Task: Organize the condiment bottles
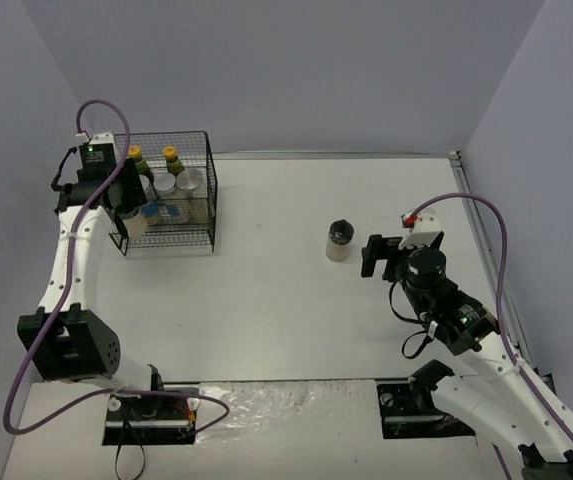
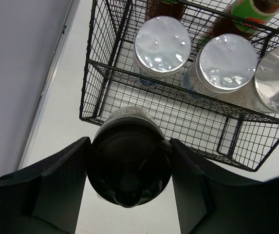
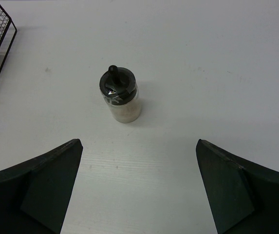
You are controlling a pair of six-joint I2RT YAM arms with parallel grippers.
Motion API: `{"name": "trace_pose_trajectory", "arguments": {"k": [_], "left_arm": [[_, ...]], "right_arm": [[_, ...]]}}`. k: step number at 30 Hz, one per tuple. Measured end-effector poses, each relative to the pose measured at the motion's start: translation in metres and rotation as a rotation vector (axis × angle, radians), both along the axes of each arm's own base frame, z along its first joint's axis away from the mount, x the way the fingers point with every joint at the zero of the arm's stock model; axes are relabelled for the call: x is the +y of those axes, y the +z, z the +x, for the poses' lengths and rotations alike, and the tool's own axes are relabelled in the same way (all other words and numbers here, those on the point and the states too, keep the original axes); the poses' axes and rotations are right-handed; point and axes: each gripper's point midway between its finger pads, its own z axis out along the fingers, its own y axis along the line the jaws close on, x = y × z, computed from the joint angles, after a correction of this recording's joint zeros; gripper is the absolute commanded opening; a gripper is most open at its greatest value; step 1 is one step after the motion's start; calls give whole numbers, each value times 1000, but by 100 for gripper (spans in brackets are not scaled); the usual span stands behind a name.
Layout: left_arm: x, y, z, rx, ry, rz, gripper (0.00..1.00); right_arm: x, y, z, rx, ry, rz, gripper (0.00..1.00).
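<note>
My left gripper (image 2: 129,144) is shut on a black-lidded spice jar (image 2: 129,168), held at the left front corner of the black wire rack (image 2: 100,66); the jar looks just outside the wire. In the rack stand three silver-lidded jars (image 2: 162,46) (image 2: 227,63) (image 2: 278,80) and two dark sauce bottles (image 1: 136,157) (image 1: 171,157) with yellow caps. Another black-lidded jar (image 3: 120,95) with pale contents stands upright alone on the table. My right gripper (image 3: 139,190) is open and empty, a short way from that jar and facing it.
The rack (image 1: 166,190) sits at the table's back left, close to the left wall. White table surface (image 1: 266,290) spreads between the rack and the lone jar (image 1: 339,240). The right wall runs along the table's right edge (image 1: 486,240).
</note>
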Motion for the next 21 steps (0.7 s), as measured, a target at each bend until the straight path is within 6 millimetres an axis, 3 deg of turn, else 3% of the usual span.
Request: {"name": "trace_pose_trajectory", "arguments": {"k": [4, 9, 21], "left_arm": [[6, -14, 17, 5, -6, -9, 0], [7, -14, 33, -29, -18, -7, 0], [7, -20, 40, -28, -28, -7, 0]], "right_arm": [[0, 0, 0, -1, 0, 1, 100], [0, 0, 0, 0, 0, 0, 100], [1, -6, 1, 12, 0, -8, 100]]}}
